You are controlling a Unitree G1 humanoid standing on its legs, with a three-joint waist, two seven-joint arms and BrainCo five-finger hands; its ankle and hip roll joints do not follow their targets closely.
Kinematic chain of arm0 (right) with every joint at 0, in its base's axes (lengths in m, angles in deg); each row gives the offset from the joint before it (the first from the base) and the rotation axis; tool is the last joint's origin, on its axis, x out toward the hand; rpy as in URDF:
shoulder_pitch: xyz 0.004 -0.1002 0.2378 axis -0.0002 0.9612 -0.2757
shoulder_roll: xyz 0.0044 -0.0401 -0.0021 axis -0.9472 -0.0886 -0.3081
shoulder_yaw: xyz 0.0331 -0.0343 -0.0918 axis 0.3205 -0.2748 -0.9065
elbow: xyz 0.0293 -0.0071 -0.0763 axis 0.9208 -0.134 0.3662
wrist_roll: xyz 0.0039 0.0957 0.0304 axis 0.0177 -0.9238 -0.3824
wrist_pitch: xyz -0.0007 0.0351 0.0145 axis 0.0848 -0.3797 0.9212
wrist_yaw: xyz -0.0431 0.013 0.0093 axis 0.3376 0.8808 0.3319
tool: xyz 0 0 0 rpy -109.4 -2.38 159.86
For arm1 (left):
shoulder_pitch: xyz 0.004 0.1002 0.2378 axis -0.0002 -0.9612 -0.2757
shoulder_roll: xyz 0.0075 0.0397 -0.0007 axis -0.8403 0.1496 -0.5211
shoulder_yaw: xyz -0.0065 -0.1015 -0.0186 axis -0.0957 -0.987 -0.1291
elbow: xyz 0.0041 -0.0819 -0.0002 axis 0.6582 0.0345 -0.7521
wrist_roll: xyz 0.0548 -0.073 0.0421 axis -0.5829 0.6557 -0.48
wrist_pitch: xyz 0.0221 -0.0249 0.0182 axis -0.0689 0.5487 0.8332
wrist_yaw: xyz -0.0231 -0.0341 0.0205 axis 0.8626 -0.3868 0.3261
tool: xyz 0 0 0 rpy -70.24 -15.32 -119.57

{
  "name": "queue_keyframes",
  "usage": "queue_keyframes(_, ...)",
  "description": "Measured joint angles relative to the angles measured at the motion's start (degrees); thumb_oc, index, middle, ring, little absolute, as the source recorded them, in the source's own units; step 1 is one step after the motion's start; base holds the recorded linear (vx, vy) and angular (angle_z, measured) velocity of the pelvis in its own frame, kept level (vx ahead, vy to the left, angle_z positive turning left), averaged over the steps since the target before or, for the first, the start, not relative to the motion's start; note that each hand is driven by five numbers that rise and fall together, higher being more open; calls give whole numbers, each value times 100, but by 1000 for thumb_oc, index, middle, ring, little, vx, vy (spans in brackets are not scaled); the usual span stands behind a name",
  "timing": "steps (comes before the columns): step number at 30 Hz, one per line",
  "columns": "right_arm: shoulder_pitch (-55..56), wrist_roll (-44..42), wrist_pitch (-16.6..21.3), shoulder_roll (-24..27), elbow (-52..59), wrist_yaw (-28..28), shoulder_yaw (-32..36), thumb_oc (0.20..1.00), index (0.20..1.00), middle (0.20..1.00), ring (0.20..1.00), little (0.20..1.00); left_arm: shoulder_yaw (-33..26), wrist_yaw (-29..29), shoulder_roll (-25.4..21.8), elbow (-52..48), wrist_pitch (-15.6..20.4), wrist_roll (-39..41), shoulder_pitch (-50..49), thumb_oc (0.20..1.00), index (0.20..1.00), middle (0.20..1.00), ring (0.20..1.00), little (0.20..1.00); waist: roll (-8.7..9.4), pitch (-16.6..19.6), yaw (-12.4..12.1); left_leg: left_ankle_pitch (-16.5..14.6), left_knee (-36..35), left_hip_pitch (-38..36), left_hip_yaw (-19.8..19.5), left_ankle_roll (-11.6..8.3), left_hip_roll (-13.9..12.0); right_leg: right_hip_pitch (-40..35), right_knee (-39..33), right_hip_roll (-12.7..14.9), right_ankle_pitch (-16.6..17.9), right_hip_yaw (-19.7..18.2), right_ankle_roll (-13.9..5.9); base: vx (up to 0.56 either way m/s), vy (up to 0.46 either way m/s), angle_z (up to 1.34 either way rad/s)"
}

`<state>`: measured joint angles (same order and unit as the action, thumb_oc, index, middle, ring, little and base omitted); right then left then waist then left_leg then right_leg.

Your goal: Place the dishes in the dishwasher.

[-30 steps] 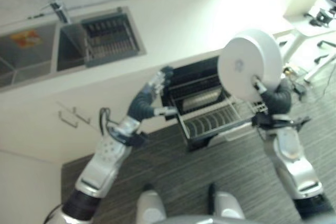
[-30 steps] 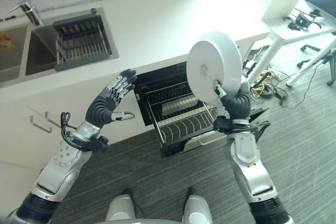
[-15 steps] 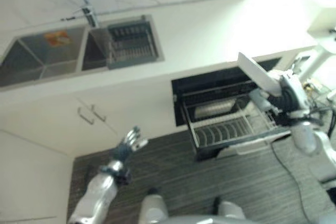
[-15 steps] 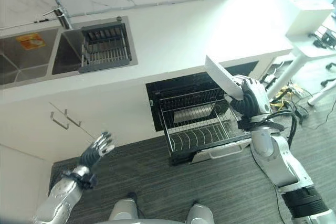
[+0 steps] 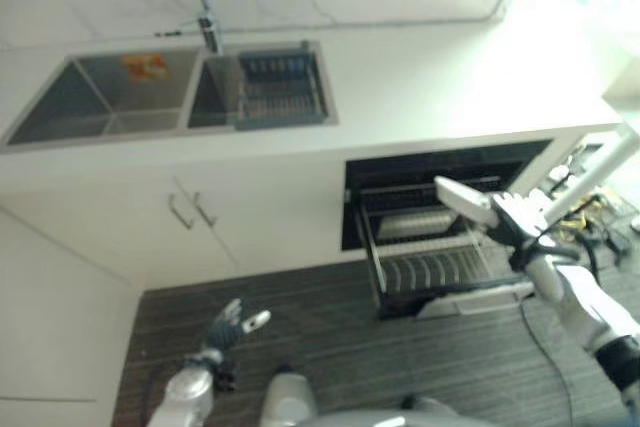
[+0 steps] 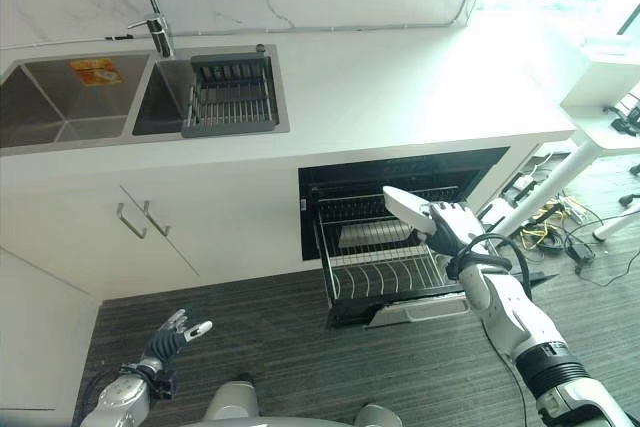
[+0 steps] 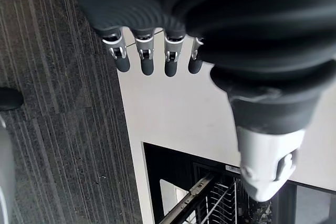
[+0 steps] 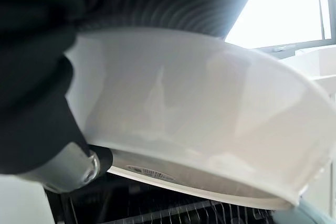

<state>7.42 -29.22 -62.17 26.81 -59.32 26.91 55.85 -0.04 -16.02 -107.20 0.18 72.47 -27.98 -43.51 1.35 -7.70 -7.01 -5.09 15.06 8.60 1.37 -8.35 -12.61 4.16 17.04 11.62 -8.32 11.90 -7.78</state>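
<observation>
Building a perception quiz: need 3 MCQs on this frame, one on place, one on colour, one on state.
1. Where is the white dish?
A. in the sink
B. in the right hand, over the pulled-out rack
C. on the floor

2. What colour is the countertop?
A. white
B. black
C. red

3. How is the left hand?
A. shut on a dish
B. open, holding nothing
C. gripping a cabinet handle

Answers:
1 B, the right hand holds it above the dishwasher rack.
2 A, it shows white beside the sink.
3 B, its fingers are spread low over the floor.

The dish [image 6: 406,209] hangs above the rack [image 6: 385,269], right of the sink [image 6: 90,97].
</observation>
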Motion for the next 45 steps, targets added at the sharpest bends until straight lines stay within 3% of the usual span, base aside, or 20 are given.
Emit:
queue_keyframes(6, -301, 148, -52, -731, -1274, 261, -513, 200, 200, 200, 200, 200, 13, -39, -2, 7, 38, -49, -42, 1000, 1000, 1000, 1000, 1000, -72, 34, -233, 4, -7, 28, -216, 1, 54, -208, -98, 17, 0, 249, -6, 21, -5, 16)
queue_keyframes(12, -494, -52, -155, -752, -1550, 221, -578, 200, 200, 200, 200, 200, 12, -56, -3, 13, 57, -223, -54, 1000, 1000, 1000, 1000, 1000, -134, 30, -355, 9, -5, 19, -263, 3, 147, -301, -125, 96, -9, 327, -29, 26, 0, 9)
queue_keyframes(16, -805, 23, -543, -774, -1942, 500, -784, 200, 200, 200, 200, 200, 23, -77, -7, 194, 132, -227, -8, 1000, 1000, 1000, 1000, 1000, -141, 29, -396, 17, -2, 25, -389, -11, 162, -403, -196, 91, -2, 447, -42, 8, -12, 8)
queue_keyframes(21, -1523, 35, -760, -1008, -2701, 662, -966, 200, 200, 200, 200, 200, 242, -75, -29, 404, 250, -242, 10, 1000, 1000, 1000, 1000, 1000, -151, 21, -541, 20, 0, 43, -400, -16, 171, -393, -206, 89, -5, 472, -47, 2, -6, 3)
queue_keyframes(30, -1810, 86, -822, -1191, -3662, 636, -1049, 200, 200, 200, 200, 200, 247, -10, -121, 402, 373, -272, 77, 1000, 1000, 1000, 1000, 1000, -144, -18, -756, 20, -3, 44, -539, -24, 192, -525, -293, 74, -19, 620, -64, 10, -25, 7)
queue_keyframes(36, -1852, 61, -1153, -1670, -4004, 512, -1226, 200, 200, 200, 200, 200, 238, 368, -166, 393, 665, -446, 135, 1000, 1000, 1000, 1000, 1000, -181, -193, -981, 34, 6, 145, -618, -38, 212, -524, -294, 73, -26, 712, -67, -14, -47, 8)
queue_keyframes(45, -2403, -44, -1513, -1594, -4658, 391, -1220, 200, 200, 200, 200, 200, 264, 405, -228, 362, 760, -441, 413, 1000, 1000, 1000, 1000, 1000, -372, -585, -1185, 123, 105, 469, -866, -53, 275, -352, -265, 82, -26, 932, -67, -105, -50, 12)
